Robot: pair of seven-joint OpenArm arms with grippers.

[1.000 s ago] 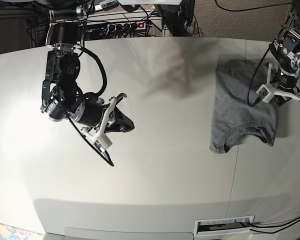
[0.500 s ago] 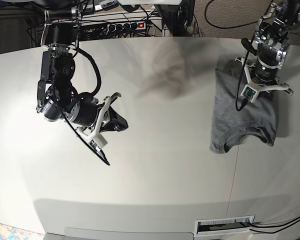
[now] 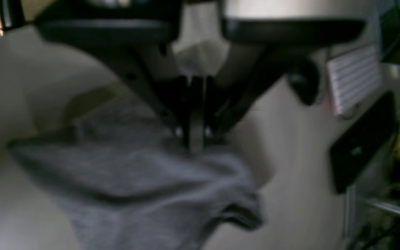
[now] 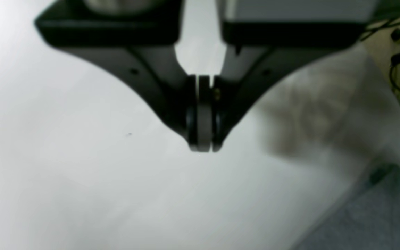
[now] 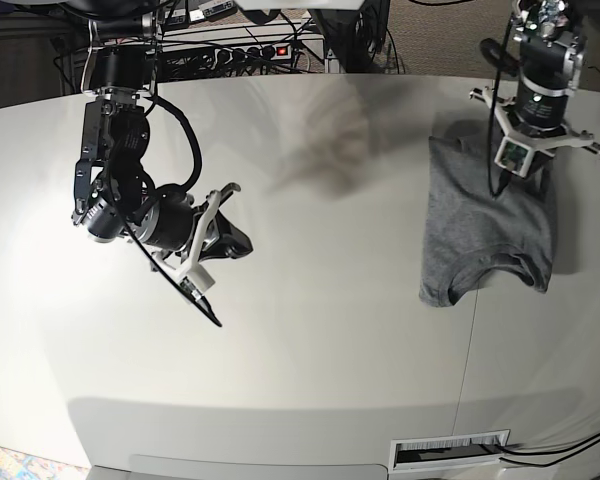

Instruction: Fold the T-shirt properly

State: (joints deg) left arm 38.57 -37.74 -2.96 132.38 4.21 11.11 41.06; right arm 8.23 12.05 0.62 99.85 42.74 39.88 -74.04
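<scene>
Since a second ago the left gripper (image 5: 542, 165) has pulled away from the right edge of the T-shirt (image 5: 485, 230) toward the table's far edge, and its jaws have gone from slightly parted to closed on nothing, while the right gripper (image 5: 242, 243) has only drifted a little leftward. The folded T-shirt lies flat at the table's (image 5: 330, 330) far right, long axis running far to near, its curved neck or sleeve opening at the near end. The left arm stands upright over the shirt's far edge; the right arm hangs bent over bare table at left, its jaws pressed together and empty, with a power strip (image 5: 245, 50) and cables beyond the far edge.
</scene>
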